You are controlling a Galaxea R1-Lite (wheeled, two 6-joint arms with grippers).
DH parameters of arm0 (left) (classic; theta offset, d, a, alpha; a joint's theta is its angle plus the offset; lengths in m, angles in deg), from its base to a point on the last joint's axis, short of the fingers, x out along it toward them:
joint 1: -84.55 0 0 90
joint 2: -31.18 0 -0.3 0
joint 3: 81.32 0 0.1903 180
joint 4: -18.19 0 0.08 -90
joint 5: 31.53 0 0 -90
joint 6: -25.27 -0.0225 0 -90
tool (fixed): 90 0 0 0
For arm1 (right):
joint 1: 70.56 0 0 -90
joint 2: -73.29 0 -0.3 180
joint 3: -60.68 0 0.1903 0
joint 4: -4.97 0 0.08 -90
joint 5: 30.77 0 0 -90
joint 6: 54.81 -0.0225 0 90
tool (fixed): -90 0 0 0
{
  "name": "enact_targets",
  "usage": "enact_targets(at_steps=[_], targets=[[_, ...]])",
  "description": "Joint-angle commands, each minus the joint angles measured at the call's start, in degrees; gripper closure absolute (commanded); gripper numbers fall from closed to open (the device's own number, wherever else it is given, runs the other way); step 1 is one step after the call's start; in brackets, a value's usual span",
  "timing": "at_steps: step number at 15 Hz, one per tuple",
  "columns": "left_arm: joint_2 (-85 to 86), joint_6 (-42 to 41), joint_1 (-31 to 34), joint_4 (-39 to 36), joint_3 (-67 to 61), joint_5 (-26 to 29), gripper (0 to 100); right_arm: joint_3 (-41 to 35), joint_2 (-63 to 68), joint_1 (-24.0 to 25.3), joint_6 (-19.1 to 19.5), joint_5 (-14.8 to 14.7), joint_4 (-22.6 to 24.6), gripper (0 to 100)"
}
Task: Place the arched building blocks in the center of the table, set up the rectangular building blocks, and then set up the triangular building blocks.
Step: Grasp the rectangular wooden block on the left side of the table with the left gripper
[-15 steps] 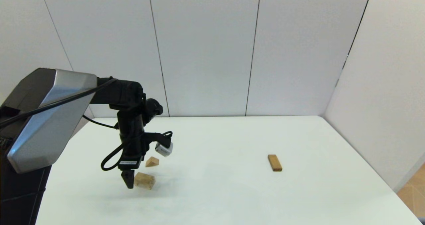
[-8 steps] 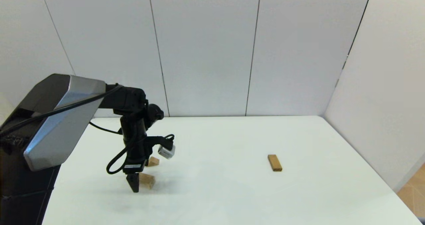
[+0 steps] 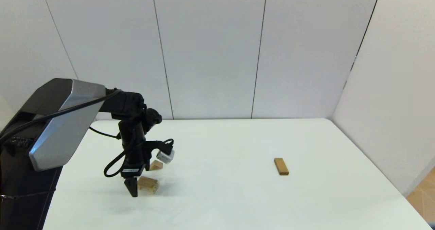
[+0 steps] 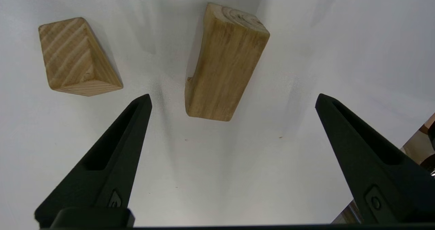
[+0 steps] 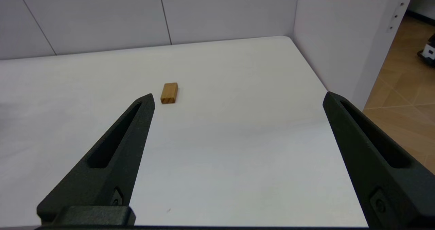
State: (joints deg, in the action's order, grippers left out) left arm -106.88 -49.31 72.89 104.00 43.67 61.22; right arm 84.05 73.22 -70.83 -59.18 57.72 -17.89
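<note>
A: Wood, pale tan: that is the arched block (image 4: pixel 226 62), lying on the white table (image 3: pixel 238 196) on the robot's left side. The left gripper (image 4: pixel 232 99) hangs over it with its fingers spread wide, gripping nothing.

B: Does either finger touch the block?

A: Not in the left wrist view. White table shows between the block and each black fingertip (image 4: pixel 144 102), and the block lies beyond the tips, not between them. From the head view the left gripper (image 3: pixel 132 191) points straight down, its tip just beside the arched block (image 3: pixel 148 184).

B: And the other pieces?

A: The triangular block (image 3: pixel 156 165) sits near the arched one, a little farther from the robot; the wrist view shows the triangular block (image 4: pixel 76 58) clear of the arch, with its grain and sloped faces visible. The rectangular block (image 3: pixel 281 166) lies flat, well apart, on the right half of the table.

B: What does the right wrist view add?

A: The right gripper (image 5: pixel 238 97), fingers wide apart and holding nothing, up above the table. The head view does not show that arm at all. The rectangular block (image 5: pixel 169 92) lies beyond it, untouched.
</note>
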Motion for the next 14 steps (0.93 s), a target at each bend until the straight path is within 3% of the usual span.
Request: enact_targets(at_steps=[1, 7, 14], targets=[[-0.1, -0.8, 0.2, 0.4, 0.1, 1.4, 0, 0.0, 0.1, 0.0, 0.0, 0.0, 0.0, 0], [-0.3, -7.6, -0.1, 0.3, 0.1, 2.7, 0, 0.0, 0.1, 0.0, 0.0, 0.0, 0.0, 0], [-1.0, -9.4, -1.1, 0.3, 0.2, 2.7, 0, 0.0, 0.1, 0.0, 0.0, 0.0, 0.0, 0]])
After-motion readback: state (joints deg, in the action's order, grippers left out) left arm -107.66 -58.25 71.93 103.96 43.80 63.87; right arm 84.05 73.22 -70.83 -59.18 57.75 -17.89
